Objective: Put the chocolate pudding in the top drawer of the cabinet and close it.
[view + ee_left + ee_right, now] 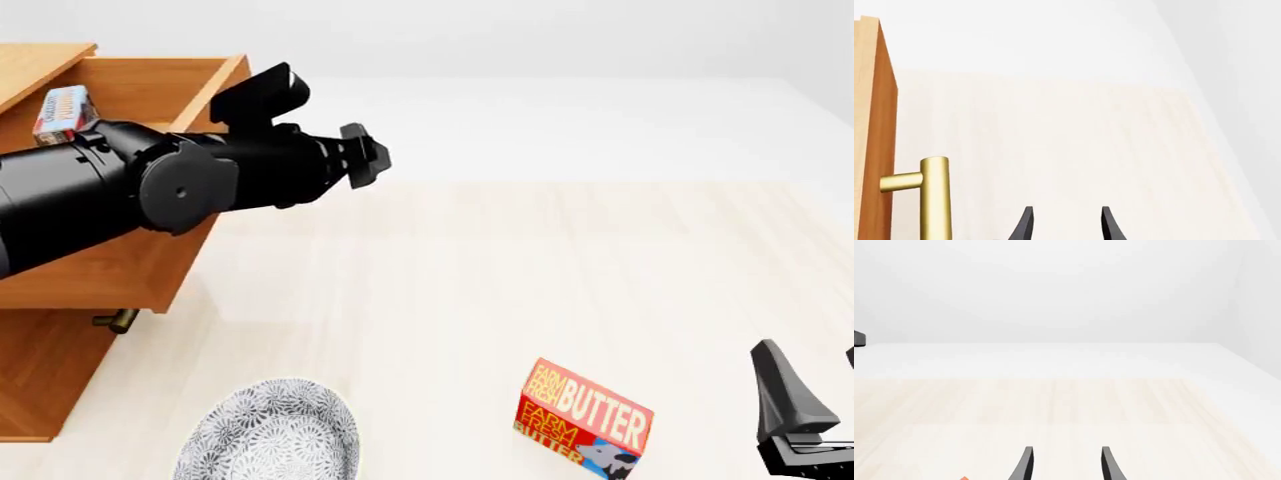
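red butter box [583, 418] and patterned plate [271, 436] lie near the cabinet [54, 365].

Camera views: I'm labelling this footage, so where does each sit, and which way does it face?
Front view: above and behind the arms, looking forward and down; shows the black left arm, left gripper, right gripper, open light-brown wooden top drawer.
Left wrist view: behind the left gripper, facing the pale wooden table, beside a brass bar handle.
Right wrist view: behind the right gripper, facing the table.
All three show the table.
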`<move>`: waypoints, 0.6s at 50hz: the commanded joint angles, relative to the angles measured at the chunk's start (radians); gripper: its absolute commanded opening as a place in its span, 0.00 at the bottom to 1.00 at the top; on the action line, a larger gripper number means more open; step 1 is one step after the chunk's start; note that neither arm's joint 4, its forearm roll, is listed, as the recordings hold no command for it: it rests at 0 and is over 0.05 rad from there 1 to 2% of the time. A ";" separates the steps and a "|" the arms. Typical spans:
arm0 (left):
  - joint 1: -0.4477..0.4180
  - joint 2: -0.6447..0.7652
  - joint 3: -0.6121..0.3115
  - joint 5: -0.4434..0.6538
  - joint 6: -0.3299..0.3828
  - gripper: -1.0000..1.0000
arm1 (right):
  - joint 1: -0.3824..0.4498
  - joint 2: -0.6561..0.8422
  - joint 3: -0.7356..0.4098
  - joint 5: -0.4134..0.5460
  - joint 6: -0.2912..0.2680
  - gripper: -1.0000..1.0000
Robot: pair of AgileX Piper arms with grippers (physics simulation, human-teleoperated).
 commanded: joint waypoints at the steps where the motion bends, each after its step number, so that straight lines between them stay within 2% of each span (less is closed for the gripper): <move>1: 0.020 0.004 0.000 0.013 0.016 1.00 | 0.000 0.000 0.000 0.000 0.000 1.00; 30: 0.081 -0.002 0.004 0.020 0.045 1.00 | 0.000 0.000 0.000 0.000 0.000 1.00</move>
